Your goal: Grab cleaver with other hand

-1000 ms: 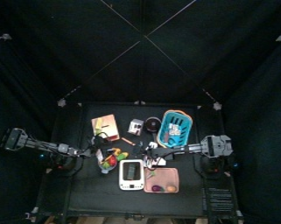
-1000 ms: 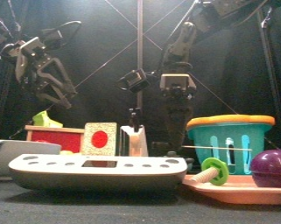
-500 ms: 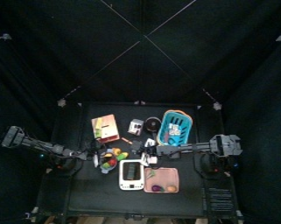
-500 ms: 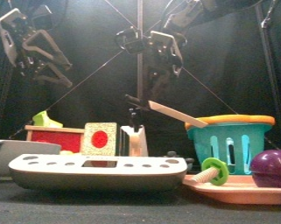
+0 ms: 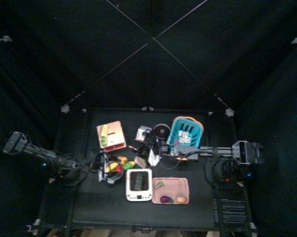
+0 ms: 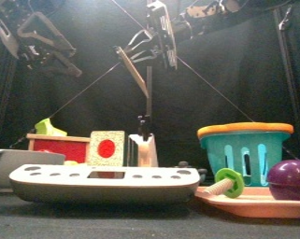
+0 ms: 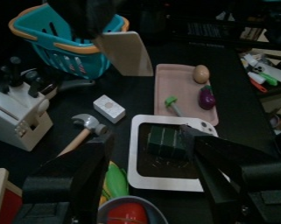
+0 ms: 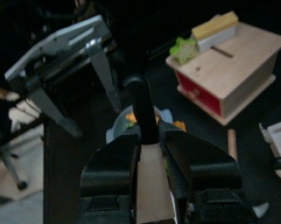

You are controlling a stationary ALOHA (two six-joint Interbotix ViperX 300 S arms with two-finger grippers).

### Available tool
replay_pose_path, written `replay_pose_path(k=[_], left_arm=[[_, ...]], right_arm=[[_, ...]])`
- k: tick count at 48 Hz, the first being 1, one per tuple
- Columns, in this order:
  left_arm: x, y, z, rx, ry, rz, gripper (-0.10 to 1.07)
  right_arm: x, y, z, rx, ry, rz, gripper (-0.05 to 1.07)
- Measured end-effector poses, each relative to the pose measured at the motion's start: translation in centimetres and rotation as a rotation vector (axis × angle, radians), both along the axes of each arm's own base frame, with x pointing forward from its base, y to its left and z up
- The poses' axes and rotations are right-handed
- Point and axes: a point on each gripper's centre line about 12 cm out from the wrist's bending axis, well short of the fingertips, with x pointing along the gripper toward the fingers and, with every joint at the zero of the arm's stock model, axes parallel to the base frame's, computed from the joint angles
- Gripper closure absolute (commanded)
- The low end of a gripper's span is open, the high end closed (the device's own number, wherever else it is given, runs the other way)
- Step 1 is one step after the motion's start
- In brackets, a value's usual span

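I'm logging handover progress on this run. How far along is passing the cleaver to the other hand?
Done: the right gripper holds the cleaver by its handle, lifted high above the table. In hand: it hangs blade-down in the air, and the left gripper is raised with jaws wide open, apart from it. Left: the left gripper must reach the cleaver and close on it, then the right lets go.

One cleaver (image 7: 129,52), one teal basket (image 7: 63,38), one pink tray (image 7: 181,94), one white scale (image 7: 164,152), two grippers.
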Motion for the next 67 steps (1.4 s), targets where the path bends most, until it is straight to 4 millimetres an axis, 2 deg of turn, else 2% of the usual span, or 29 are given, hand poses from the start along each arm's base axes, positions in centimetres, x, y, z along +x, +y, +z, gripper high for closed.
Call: replay_pose_path(k=[12,19,32,42,52,67], left_arm=[[0.7,0.3,0.5,0.045,-0.02,0.066,0.03],[0.9,1.3,1.3,0.001,-0.04,0.197,0.03],[2.2,1.1,3.3,-0.128,-0.055,0.293,0.03],[2.8,2.2,4.3,-0.099,-0.072,0.44,0.03],[1.9,3.7,3.9,-0.083,-0.046,0.615,0.03],[2.8,4.1,2.3,-0.051,0.008,0.653,0.03]], right_arm=[[-0.5,-1.2,1.6,0.08,-0.229,-0.091,0.47],[-0.7,-2.0,2.4,0.129,-0.313,-0.147,0.47],[0.9,-4.9,0.1,0.162,-0.298,-0.231,0.47],[2.9,-6.4,-0.6,0.168,-0.292,-0.255,0.47],[3.9,-6.9,-0.7,0.17,-0.279,-0.254,0.47],[4.2,-7.0,-0.6,0.167,-0.28,-0.252,0.47]])
